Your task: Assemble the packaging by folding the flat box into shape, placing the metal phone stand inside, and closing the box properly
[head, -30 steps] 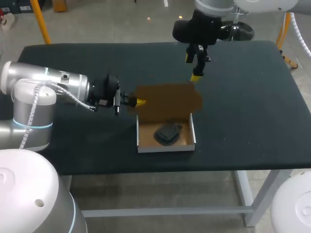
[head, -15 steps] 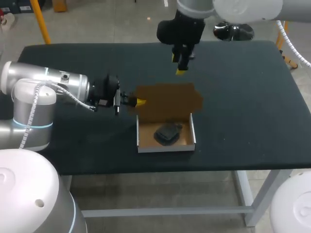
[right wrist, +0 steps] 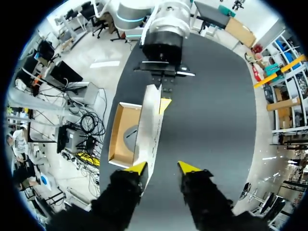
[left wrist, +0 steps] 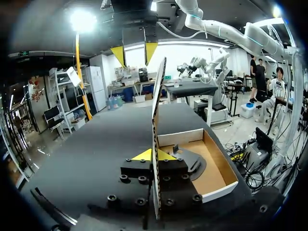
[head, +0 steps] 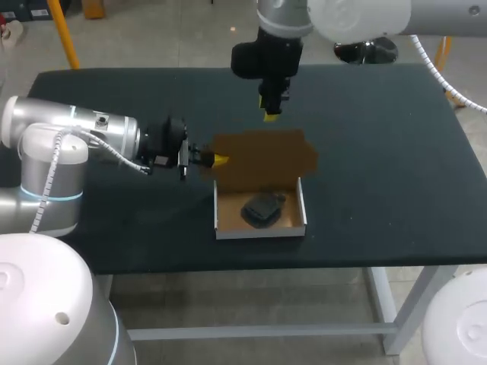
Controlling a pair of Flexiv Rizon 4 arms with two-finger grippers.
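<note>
One rectangular cardboard box (head: 259,230), flat brown lid (head: 266,158)

The box (head: 262,160) is matt cardboard, the table (head: 380,152) matt black

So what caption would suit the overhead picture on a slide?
Left claw pinches the raised lid of an open box holding the phone stand; right claw hovers open above it.

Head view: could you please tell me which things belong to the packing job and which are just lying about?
Job: box, its upright lid, phone stand inside it, left gripper (jaws shut on lid), right gripper (jaws open).
Not the job's: black table.
</note>
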